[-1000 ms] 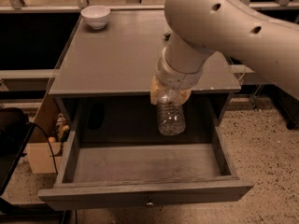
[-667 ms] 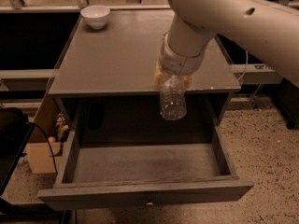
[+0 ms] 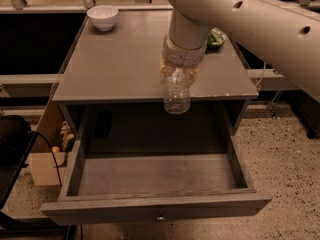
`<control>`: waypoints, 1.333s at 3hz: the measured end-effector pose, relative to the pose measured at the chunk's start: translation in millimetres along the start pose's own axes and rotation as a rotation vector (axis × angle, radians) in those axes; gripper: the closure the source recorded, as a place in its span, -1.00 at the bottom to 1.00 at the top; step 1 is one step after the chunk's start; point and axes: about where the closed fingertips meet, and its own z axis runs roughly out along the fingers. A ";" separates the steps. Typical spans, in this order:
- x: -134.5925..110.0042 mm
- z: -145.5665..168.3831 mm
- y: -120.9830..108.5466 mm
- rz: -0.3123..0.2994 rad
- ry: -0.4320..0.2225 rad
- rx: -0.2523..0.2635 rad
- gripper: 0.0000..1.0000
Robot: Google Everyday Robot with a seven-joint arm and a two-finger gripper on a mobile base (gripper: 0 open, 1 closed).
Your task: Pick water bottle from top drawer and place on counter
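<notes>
My gripper (image 3: 178, 75) is shut on the top of the water bottle (image 3: 177, 94), a clear ribbed plastic bottle that hangs upright from it. The bottle hangs in the air over the front edge of the counter (image 3: 125, 59), its base just below the counter's front lip. The top drawer (image 3: 155, 176) is pulled out wide open below, and its inside shows nothing in it. The small metal knob (image 3: 160, 217) sits at the middle of the drawer's front panel. My white arm comes in from the upper right and hides the bottle's cap.
A white bowl (image 3: 103, 17) stands at the counter's back left corner. A green item (image 3: 216, 38) lies at the counter's right, partly behind my arm. A cardboard box (image 3: 45, 165) and dark cables sit on the floor to the left. Speckled floor lies to the right.
My gripper has lifted the bottle up out of the drawer space and carried it back toward the counter's front edge.
</notes>
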 end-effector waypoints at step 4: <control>24.8 15.9 -4.3 0.114 -0.049 0.018 1.00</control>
